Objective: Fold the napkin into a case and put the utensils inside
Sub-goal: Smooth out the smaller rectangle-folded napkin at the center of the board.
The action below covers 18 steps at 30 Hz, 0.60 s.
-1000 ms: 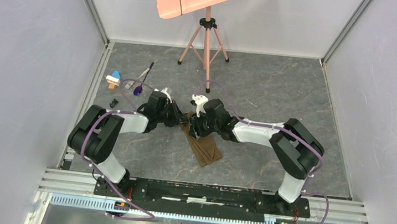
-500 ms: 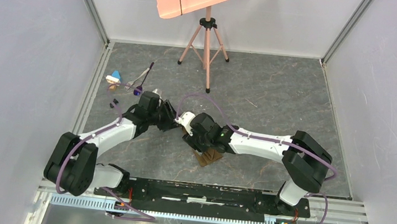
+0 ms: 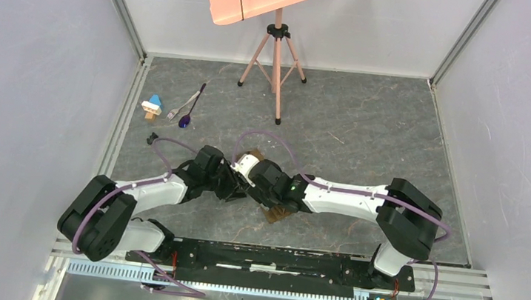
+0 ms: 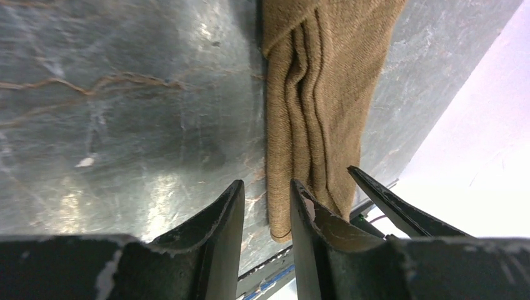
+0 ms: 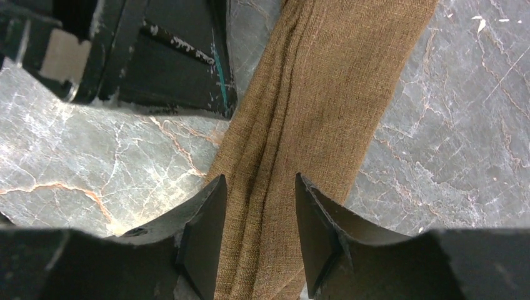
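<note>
Left wrist view: left claw (image 4: 265, 185) narrowly parted, nothing held; case (image 4: 312, 94) lies ahead, edge under one finger. Right claw (image 5: 259, 178) half open, empty, straddling it. Layers to be pressed flat, pocket mouth left open for utensils (image 3: 185, 120), far beyond claws.

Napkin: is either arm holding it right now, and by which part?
Neither, as far as shows. The napkin lies flat; the right gripper, fingers apart, straddles it, the left gripper, fingers apart, is at one end.
</note>
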Available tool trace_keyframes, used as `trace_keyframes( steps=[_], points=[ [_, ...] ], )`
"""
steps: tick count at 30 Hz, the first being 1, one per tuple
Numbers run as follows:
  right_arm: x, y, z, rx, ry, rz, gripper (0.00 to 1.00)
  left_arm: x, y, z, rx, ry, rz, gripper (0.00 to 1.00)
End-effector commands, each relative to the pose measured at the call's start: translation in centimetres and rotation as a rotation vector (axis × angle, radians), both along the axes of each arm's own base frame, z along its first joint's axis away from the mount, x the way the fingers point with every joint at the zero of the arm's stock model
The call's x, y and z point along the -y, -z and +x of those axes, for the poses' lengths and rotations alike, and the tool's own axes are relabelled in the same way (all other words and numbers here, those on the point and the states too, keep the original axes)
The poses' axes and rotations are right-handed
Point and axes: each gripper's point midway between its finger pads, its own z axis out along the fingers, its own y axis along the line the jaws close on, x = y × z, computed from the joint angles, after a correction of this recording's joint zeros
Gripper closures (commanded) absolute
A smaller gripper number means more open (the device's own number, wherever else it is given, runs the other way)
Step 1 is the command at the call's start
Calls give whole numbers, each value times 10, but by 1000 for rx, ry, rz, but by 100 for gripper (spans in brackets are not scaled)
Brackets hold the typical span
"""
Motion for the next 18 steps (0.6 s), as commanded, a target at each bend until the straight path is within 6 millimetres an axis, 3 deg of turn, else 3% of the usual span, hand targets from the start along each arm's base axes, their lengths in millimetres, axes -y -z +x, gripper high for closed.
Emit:
trace_keyframes(
  steps=[1, 6, 10, 13, 18],
  points=[
    [2, 2, 6, 42, 46, -4, 51, 11, -6, 6, 6, -69, -56, 63],
    [5, 9, 7, 48, 55, -18, 54, 8, 3, 1, -22, -122, -70, 67],
    [3, 11, 7, 46, 55, -12, 55, 11, 9, -2, -44, -121, -88, 65],
    [-1, 11, 2, 30, 37, 7, 49, 14, 14, -4, -60, -128, -105, 64],
    [0, 11, 0, 31, 34, 15, 47, 10, 20, -5, -65, -143, -87, 66]
  ],
)
